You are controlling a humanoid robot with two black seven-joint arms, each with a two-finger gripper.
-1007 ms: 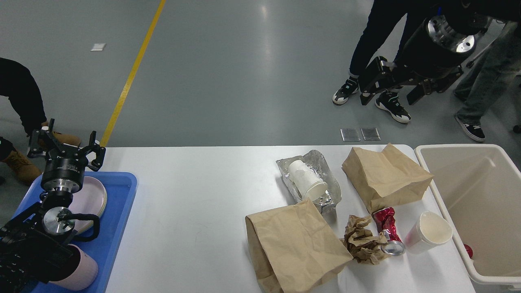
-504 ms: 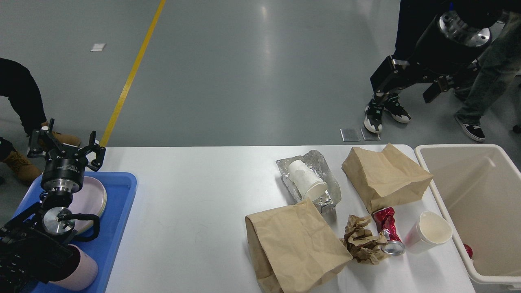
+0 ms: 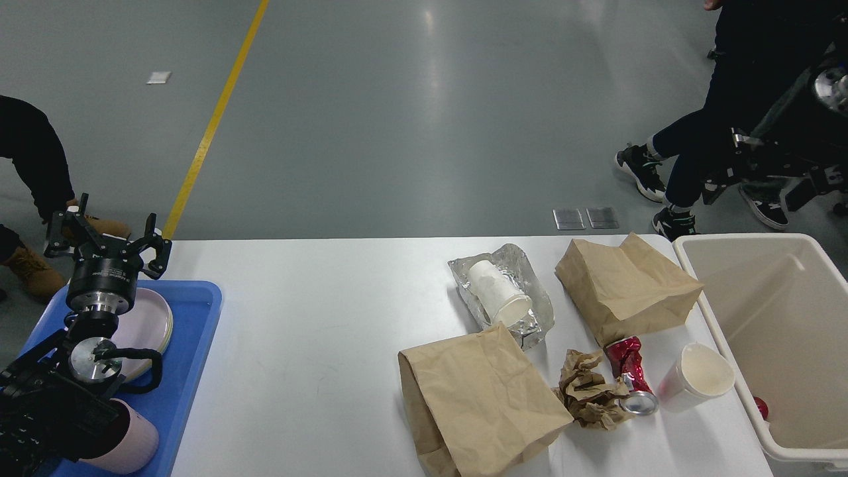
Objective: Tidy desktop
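Observation:
The white desktop point(image 3: 318, 331) carries litter on its right half. There are two brown paper bags point(image 3: 477, 397) point(image 3: 626, 285), a white paper cup on crumpled foil point(image 3: 500, 298), a crumpled brown paper wad point(image 3: 586, 391), a crushed red can point(image 3: 629, 374) and a white cup standing upright. My left gripper point(image 3: 109, 238) hovers open and empty over the far end of the blue tray point(image 3: 192, 371). Open and holding nothing, my right gripper point(image 3: 758, 189) hangs high beyond the table's far right corner, dark against a person's legs.
A cream bin point(image 3: 729, 318) stands at the table's right end with something red point(image 3: 762, 407) inside. The blue tray holds stacked pink plates point(image 3: 149, 324) and a pink cup point(image 3: 132, 447). People stand beyond the far right and at the far left point(image 3: 26, 165).
My right arm has swung to the right and slightly down. The person behind it walked right. My left arm has not moved.

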